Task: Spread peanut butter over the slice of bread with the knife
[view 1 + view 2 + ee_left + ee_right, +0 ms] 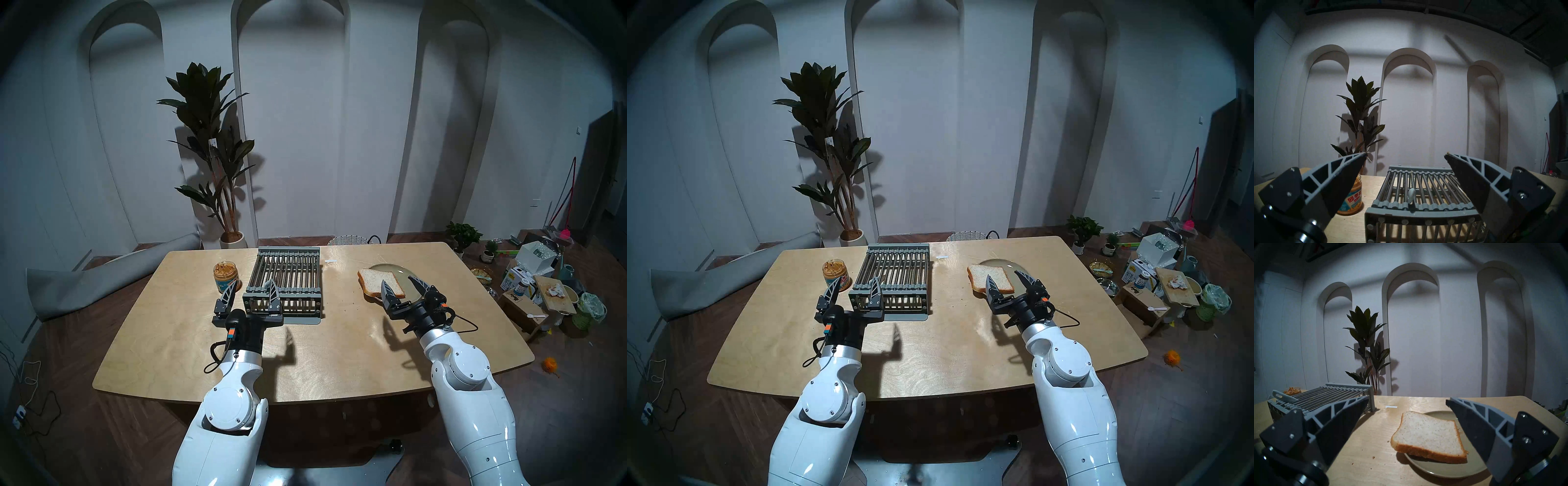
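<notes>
a wooden table [305,339] is seen from the robot's head, with both arms raised over its near half. the left gripper [249,292] is held wide open and empty, its fingers framing the near left corner of a grey slatted rack [288,275]. part of the rack's front edge is covered by the right-hand finger in the head views. the right gripper [402,286] is likewise spread wide and holds nothing.

the peanut butter [225,268] is shown in a lidless clear jar [228,280] standing left of the rack; the jar's lower label is partly masked by a left finger, and in the left wrist view [1354,196] half the jar is hidden behind that finger. from the right wrist only its top [1292,390] is glimpsed beyond the rack.

the slice of bread [1429,434] is laid on a pale green plate [1446,468] at the table's right, its left edge overhanging the plate's rim; its near corner is covered by a right finger in the head views.

the knife [1411,195] is made out only in part: a pale grey handle end is seen poking up through the rack's bars, and again at the rack's near end from the right wrist [1279,395]. the blade is concealed in every view.

a small white strip [1391,407] is left on the table behind the bread; what it is cannot be told. a potted plant [210,142] is seen by the far wall.
</notes>
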You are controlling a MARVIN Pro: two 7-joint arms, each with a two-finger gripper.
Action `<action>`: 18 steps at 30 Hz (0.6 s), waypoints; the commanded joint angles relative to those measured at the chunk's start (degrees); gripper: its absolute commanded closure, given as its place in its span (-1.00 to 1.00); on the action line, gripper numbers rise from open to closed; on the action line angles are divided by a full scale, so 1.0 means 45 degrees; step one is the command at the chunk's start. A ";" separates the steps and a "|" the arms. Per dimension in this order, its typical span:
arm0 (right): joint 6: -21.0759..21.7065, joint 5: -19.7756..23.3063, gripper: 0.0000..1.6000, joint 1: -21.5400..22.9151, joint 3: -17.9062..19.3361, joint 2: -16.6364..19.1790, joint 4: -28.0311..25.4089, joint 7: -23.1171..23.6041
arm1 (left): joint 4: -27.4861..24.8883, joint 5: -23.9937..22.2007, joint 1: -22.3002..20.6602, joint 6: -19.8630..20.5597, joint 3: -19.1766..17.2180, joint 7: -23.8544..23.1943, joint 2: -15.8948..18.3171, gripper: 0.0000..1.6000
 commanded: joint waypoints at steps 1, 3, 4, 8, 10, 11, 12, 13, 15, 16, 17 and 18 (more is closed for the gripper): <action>-0.0247 0.0246 -1.00 0.1133 0.0295 0.0100 0.0263 0.0019 | 0.0773 -0.0236 -0.1507 0.0539 0.0645 0.0207 0.0032 -1.00; -0.0319 0.0291 -1.00 0.1276 0.0335 0.0112 0.0439 0.0059 | 0.1070 -0.0423 -0.1735 0.0652 0.0856 0.0500 0.0034 -1.00; -0.0360 0.0302 -1.00 0.1333 0.0349 0.0110 0.0516 0.0066 | 0.1182 -0.0439 -0.1821 0.0708 0.0938 0.0655 0.0030 -1.00; -0.0477 0.0335 -1.00 0.1517 0.0366 0.0108 0.0785 0.0124 | 0.1711 -0.0438 -0.2238 0.0516 0.1257 0.1205 -0.0005 -1.00; -0.0530 0.0349 -1.00 0.1589 0.0363 0.0105 0.0922 0.0157 | 0.1892 -0.0311 -0.2369 0.0393 0.1408 0.1549 -0.0018 -1.00; -0.0561 0.0344 -1.00 0.1614 0.0361 0.0101 0.0972 0.0159 | 0.1980 -0.0259 -0.2455 0.0337 0.1493 0.1773 -0.0017 -1.00; -0.0590 0.0355 -1.00 0.1639 0.0360 0.0098 0.1018 0.0179 | 0.2069 -0.0201 -0.2543 0.0302 0.1575 0.2018 -0.0018 -1.00; -0.0616 0.0360 -1.00 0.1657 0.0361 0.0092 0.1050 0.0186 | 0.2145 -0.0103 -0.2620 0.0252 0.1603 0.2160 -0.0040 -1.00; -0.0631 0.0359 -1.00 0.1678 0.0372 0.0068 0.1082 0.0156 | 0.2225 0.0019 -0.2737 0.0234 0.1682 0.2538 -0.0066 -1.00; -0.0664 0.0358 -1.00 0.1694 0.0378 0.0055 0.1108 0.0145 | 0.2275 0.0100 -0.2796 0.0235 0.1752 0.2768 -0.0062 -1.00; -0.0669 0.0359 -1.00 0.1703 0.0385 0.0044 0.1119 0.0129 | 0.2311 0.0099 -0.2850 0.0310 0.1803 0.3029 -0.0071 -1.00; -0.0695 0.0361 -1.00 0.1716 0.0388 0.0038 0.1140 0.0129 | 0.2372 0.0152 -0.2909 0.0346 0.1862 0.3233 -0.0074 -1.00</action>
